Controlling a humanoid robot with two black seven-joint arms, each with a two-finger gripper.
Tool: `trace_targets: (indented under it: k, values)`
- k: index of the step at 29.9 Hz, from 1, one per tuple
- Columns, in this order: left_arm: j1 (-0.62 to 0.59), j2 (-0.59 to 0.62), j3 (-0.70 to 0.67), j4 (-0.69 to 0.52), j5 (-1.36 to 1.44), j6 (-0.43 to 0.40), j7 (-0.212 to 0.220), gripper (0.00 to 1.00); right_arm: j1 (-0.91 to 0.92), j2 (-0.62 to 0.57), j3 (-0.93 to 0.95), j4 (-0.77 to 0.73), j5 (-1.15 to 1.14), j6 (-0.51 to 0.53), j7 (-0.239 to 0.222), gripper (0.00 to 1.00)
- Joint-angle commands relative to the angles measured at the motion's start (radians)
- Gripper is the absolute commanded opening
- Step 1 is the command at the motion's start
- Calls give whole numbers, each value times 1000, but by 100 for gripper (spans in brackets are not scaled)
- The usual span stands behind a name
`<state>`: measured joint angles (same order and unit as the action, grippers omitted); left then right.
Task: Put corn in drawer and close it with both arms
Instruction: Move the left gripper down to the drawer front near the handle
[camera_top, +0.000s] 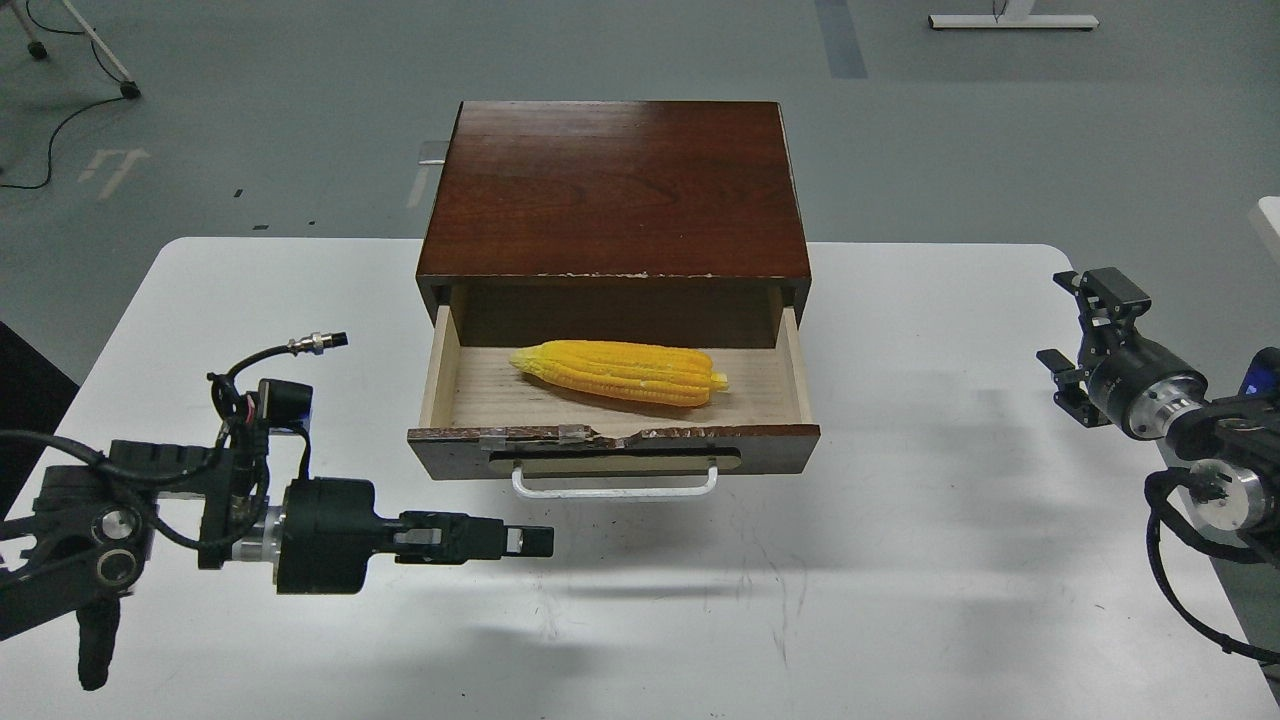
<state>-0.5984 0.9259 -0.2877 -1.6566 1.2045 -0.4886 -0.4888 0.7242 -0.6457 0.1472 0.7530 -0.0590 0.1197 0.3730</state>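
The corn (618, 372) lies on its side inside the open drawer (614, 449), pointed end to the left, clear of all four walls, so it looks set for closing. The drawer juts from its dark wooden cabinet (614, 190), its chipped front edge and white handle (614, 487) facing the robot across the white surface (900, 560). The left end effector (528, 541) hovers well above the table just in front of the drawer's left half, fingers together and holding nothing, apparently poised to push. The right end effector (1085, 335) hangs well off to the right, fingers apart and empty, with bare surface between it and the drawer. Nothing appears to block the drawer's path inward.
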Motion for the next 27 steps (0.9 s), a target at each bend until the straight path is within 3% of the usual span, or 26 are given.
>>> trace_targets:
  k: [1, 27]
  values:
    - [3, -25, 5, 35, 1, 0, 0, 10, 0, 0, 0, -1, -1, 0, 0, 99]
    - [6, -142, -10, 159, -5, 0, 0, 12, -6, 8, -1, -21, -1, 0, 0, 99]
